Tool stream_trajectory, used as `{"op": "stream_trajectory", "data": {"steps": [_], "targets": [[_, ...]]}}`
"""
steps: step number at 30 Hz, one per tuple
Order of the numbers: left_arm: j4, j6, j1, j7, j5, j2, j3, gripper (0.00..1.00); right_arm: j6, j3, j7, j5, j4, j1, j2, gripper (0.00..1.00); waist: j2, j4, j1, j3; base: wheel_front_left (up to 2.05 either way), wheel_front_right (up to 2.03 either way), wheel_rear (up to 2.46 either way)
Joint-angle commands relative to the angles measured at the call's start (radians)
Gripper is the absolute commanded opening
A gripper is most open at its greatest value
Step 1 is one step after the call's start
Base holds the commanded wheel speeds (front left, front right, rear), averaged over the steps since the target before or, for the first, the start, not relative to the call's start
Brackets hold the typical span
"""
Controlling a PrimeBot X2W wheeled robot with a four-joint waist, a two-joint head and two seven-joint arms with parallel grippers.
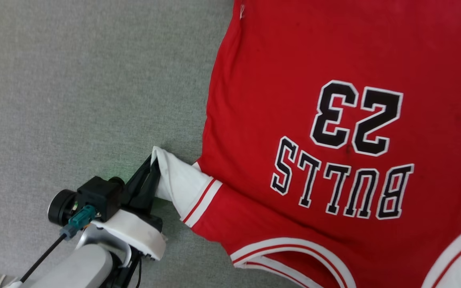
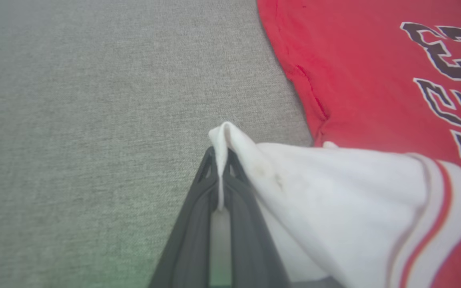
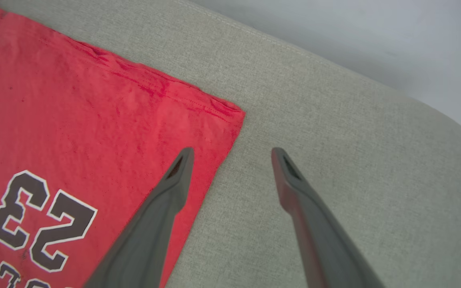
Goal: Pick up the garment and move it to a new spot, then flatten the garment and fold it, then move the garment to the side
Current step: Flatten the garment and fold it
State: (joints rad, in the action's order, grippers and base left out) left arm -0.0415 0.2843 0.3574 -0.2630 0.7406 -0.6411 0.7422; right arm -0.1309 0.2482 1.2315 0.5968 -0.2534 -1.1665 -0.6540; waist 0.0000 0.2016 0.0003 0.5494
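left gripper [image 2: 219, 156]: fingers pressed together, pinching a fold of the white sleeve [image 2: 334, 192] right at its outer edge. A thin ridge of white cloth pokes up past the tips, and the rest of the sleeve drapes off one side of the fingers toward the red body. In head view this gripper sits lower left, with dark fingers angled up and right into the sleeve tip, and the black wrist camera [image 1: 94, 196] and pale forearm behind them. The sleeve meets the garment [image 1: 294, 80] at a red-and-white striped seam

garment lies spread, print side up, on the grey fabric surface [image 1: 74, 80], taking the right part of head view. Its striped neckline trim [image 1: 294, 256] is toward the bottom edge, and a second white sleeve is cut off at the lower right corner. The black-and-white print BULLS 23 [image 1: 346, 148] reads upside down from the robot's side

right gripper [image 3: 234, 151]: fingers spread wide, nothing between them. One finger is over red cloth just beside the hem corner [image 3: 234, 114], the other over bare grey surface off the garment's side edge. The tips don't touch down. The surface's rounded edge is beyond, with a pale blurred background past it
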Motion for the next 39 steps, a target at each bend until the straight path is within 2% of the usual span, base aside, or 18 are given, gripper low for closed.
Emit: {"op": "stream_trajectory", "data": {"steps": [1, 7, 13, 16, 17, 18, 21, 24, 28, 34, 39], "targets": [[-0.003, -0.008, 0.033, -0.002, -0.018, 0.013, -0.003, 0.0, 0.0, 0.008, 0.031, -0.03, -0.034, -0.041, 0.02, 1.0, 0.0, 0.055, -0.0003, 0.096, 0.0, 0.0, 0.0], [-0.012, -0.01, 0.062, 0.001, -0.059, 0.039, -0.015, 0.0, 0.0, 0.016, 0.07, -0.087, -0.108, -0.065, 0.049, 1.0, 0.0, 0.08, -0.0003, 0.157, 0.0, 0.0, 0.0], [-0.03, -0.002, 0.046, 0.002, -0.091, 0.058, -0.033, 0.0, 0.0, 0.016, 0.044, -0.089, -0.18, 0.065, 0.081, 1.0, 0.0, 0.086, -0.0003, 0.179, 0.0, 0.0, 0.0], [-0.03, 0.0, 0.035, 0.002, -0.103, 0.056, -0.041, 0.0, 0.0, 0.033, 0.042, -0.095, -0.185, 0.099, 0.061, 1.0, 0.0, 0.084, -0.0003, 0.172, 0.0, 0.0, 0.0], [-0.032, 0.001, 0.032, 0.002, -0.107, 0.057, -0.044, 0.0, 0.0, 0.035, 0.034, -0.094, -0.18, 0.096, 0.053, 0.31, 0.0, 0.082, -0.0003, 0.166, 0.0, 0.0, 0.0], [-0.034, 0.002, 0.027, 0.002, -0.11, 0.057, -0.047, 0.0, 0.0, 0.035, 0.027, -0.092, -0.174, 0.089, 0.048, 0.0, 0.0, 0.079, -0.0003, 0.158, 0.0, 0.0, 0.0], [-0.031, 0.001, 0.009, 0.001, -0.11, 0.055, -0.057, 0.0, 0.0, 0.027, -0.014, -0.078, -0.158, 0.051, 0.04, 0.0, 0.0, 0.066, -0.0003, 0.121, 0.0, 0.0, 0.0], [-0.027, 0.004, -0.014, 0.0, -0.11, 0.053, -0.072, 0.0, 0.0, 0.004, -0.07, -0.052, -0.16, 0.03, 0.061, 0.0, 0.0, 0.048, -0.0003, 0.065, 0.0, 0.0, 0.0], [-0.026, 0.009, -0.058, 0.0, -0.101, 0.045, -0.093, 0.0, 0.0, 0.057, -0.105, -0.018, -0.13, 0.057, 0.031, 0.0, 0.0, 0.014, -0.0003, -0.014, 0.0, 0.0, 0.0], [-0.028, 0.018, -0.117, 0.0, -0.094, 0.026, -0.106, 0.0, 0.0, 0.139, -0.149, 0.077, -0.031, 0.148, -0.074, 0.0, 0.0, -0.038, -0.0003, -0.124, 0.0, 0.0, 0.0], [-0.034, 0.03, -0.159, 0.0, -0.087, 0.011, -0.118, 0.0, 0.0, 0.197, -0.177, 0.166, 0.136, 0.318, -0.215, 0.0, 0.0, -0.074, -0.0003, -0.187, 0.0, 0.0, 0.0]]}}
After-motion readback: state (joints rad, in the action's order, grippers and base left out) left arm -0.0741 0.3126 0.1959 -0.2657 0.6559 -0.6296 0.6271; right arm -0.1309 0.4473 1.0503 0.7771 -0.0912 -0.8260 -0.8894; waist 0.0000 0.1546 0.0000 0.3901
